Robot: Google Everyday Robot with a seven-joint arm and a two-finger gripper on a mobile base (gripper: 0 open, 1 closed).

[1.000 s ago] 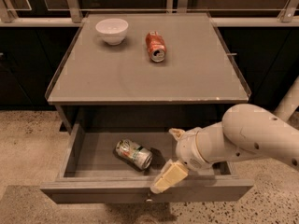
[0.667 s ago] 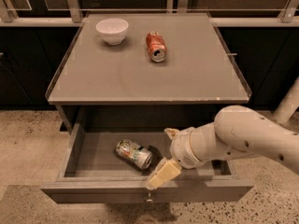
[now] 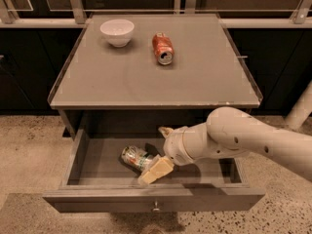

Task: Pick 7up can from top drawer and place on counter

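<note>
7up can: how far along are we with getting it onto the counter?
Done: the drawer is open. In hand: the open claw is down inside it, at the 7up can, which lies on its side on the drawer floor, not yet gripped. Left: grip it, lift it and set it on the counter.
</note>
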